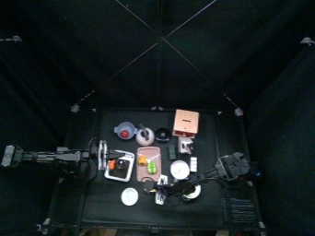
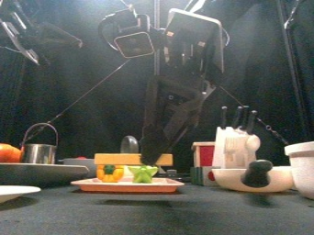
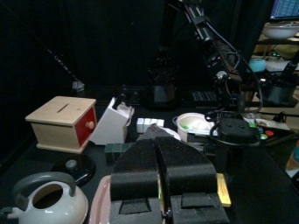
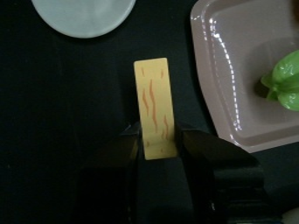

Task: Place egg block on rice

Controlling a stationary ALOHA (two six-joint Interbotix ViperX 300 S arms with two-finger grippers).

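The right gripper (image 4: pixel 158 144) fingers are holding the lower end of the yellow egg block (image 4: pixel 155 107), which is in the air just left of the pink tray (image 4: pixel 228 79). Carrying and placing remain. The left gripper (image 3: pixel 160 175), fingers closed, rests apart.

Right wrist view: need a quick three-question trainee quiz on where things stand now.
1. True or false: the right hand is holding one end of the yellow rectangular egg block.
2. The egg block is: A) on the pink tray, B) on the round pale plate, C) above the black table.
3. Fill in: in the left wrist view, the left hand has its jaws ____.

Key: 1 true. 2 C, held above the table beside the tray, not in it. 3 shut.
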